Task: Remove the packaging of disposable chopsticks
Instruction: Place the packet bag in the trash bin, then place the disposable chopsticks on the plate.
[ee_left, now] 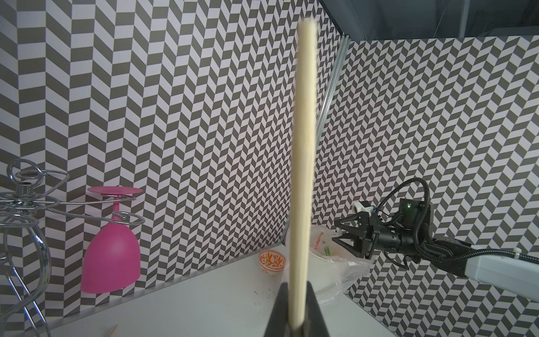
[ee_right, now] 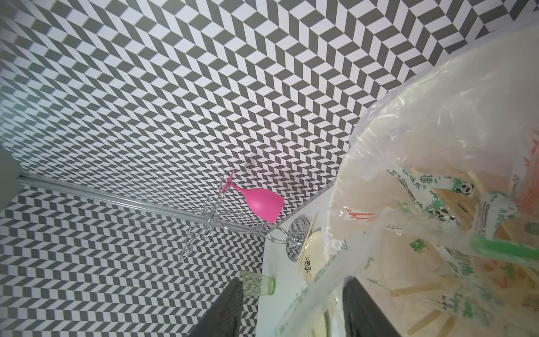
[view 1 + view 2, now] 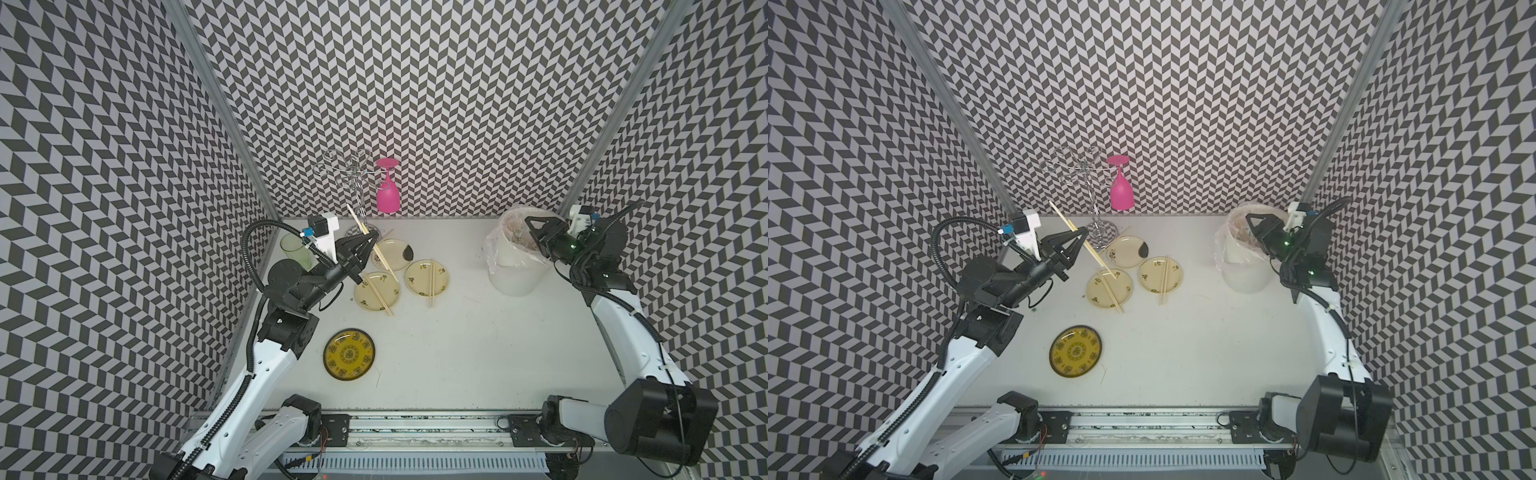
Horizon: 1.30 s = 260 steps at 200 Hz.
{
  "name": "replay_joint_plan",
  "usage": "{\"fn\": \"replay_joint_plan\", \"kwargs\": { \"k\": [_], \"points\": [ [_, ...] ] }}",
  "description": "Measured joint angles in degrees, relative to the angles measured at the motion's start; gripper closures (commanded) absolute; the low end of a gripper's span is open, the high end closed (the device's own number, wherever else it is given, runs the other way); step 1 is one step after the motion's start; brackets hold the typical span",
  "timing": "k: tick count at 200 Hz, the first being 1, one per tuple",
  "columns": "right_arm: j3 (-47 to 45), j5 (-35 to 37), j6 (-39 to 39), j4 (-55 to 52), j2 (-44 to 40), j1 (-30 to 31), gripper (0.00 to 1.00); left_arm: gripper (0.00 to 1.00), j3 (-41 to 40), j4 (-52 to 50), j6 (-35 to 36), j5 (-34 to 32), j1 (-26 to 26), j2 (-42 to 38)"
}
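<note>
Over the far left part of the desk [image 3: 457, 353], the left gripper [image 3: 374, 237] is seen clamped tight on a bare pair of chopsticks [image 3: 356, 217]. That pair is held tilted above the pale plates, with one end raised toward the back wall. Two more pairs [image 3: 383, 299] [image 3: 431, 286] are laid across the nearer pale plate [image 3: 361, 297] and the right-hand pale plate [image 3: 442, 272]. A third pale plate [image 3: 397, 247] is set just behind them. A yellow plate [image 3: 349, 354] is placed apart, nearer the front edge.

At the far right corner, the right gripper [image 1: 335, 230] is held over a white bin [image 3: 515, 278] lined with a clear bag [image 1: 344, 262]. Its jaws are spread apart. In the right wrist view a clear sleeve [image 2: 318, 280] with green print is seen running between the fingers [image 2: 224, 309]. Whether it is touched by them cannot be told. More empty sleeves [image 2: 437, 210] with panda prints are crumpled inside the bin, one with a green band [image 2: 501, 248] among them.

A pink glass [image 3: 388, 195] is hung upside down on a wire rack [image 3: 353, 174] at the back edge.
</note>
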Motion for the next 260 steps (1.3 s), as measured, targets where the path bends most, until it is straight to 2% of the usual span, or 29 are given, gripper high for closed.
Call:
{"fn": "replay_joint_plan", "kwargs": {
  "k": [21, 43, 62, 92, 134, 149, 160, 168, 173, 174, 183, 192, 210, 230, 246, 260],
  "points": [
    [1.6, 1.1, 0.3, -1.4, 0.8, -0.1, 0.37, 1.00, 0.0, 0.0, 0.2, -0.1, 0.0, 0.0],
    [5.3, 5.6, -1.3, -5.1, 2.2, -0.1, 0.35, 1.00, 0.0, 0.0, 0.2, -0.4, 0.0, 0.0],
    [5.9, 9.2, -2.7, -6.6, 2.2, -0.3, 0.27, 1.00, 0.0, -0.1, 0.2, -0.4, 0.0, -0.1],
    [7.3, 13.4, -5.2, -10.0, 3.4, -0.3, 0.30, 1.00, 0.0, -0.2, 0.2, -0.7, 0.0, -0.1],
    [14.3, 15.3, -9.3, -15.0, 5.0, 1.9, 0.34, 1.00, 0.0, -0.4, 0.4, -0.9, 0.0, -0.1],
    [17.4, 17.9, -13.0, -15.8, 4.0, 7.1, 0.36, 1.00, 0.0, -0.4, 0.3, -1.0, 0.1, 0.0],
    [17.9, 18.2, -16.5, -14.6, 2.1, 12.7, 0.42, 1.00, 0.0, -0.4, 0.1, -0.9, 0.4, 0.0],
    [16.8, 16.9, -19.0, -12.3, -0.2, 17.0, 0.52, 1.00, 0.0, -0.4, -0.1, -0.8, 0.6, 0.0],
    [15.0, 15.7, -20.0, -9.5, -2.1, 19.6, 0.61, 1.00, 0.0, -0.4, -0.1, -0.8, 0.7, 0.0],
    [14.8, 15.6, -20.2, -9.2, -2.4, 19.9, 0.66, 1.00, 0.0, -0.4, -0.2, -0.8, 0.8, 0.0],
    [9.1, 12.5, -22.7, -3.1, -7.0, 24.9, 0.80, 1.00, 0.0, -0.4, -0.5, -0.7, 1.1, 0.0],
    [3.2, 10.1, -24.1, 2.0, -11.1, 28.8, 0.86, 1.00, 0.0, -0.4, -1.0, -0.5, 1.4, 0.0],
    [-6.1, 8.2, -28.8, 7.1, -15.7, 36.0, 0.85, 1.00, 0.0, -0.4, -1.7, 0.2, 2.0, 0.0],
    [-10.6, 8.5, -33.5, 7.9, -13.9, 43.2, 0.67, 1.00, 0.0, -0.4, -2.1, 0.5, 2.3, 0.0],
    [-12.7, 8.6, -35.4, 7.9, -10.3, 47.4, 0.62, 1.00, 0.1, -0.4, -2.8, 1.0, 2.3, 0.2],
    [-13.5, 11.2, -36.9, 6.8, -8.4, 51.4, 0.53, 1.00, 0.1, -0.4, -3.6, 1.5, 2.3, 0.4]
  ]
}}
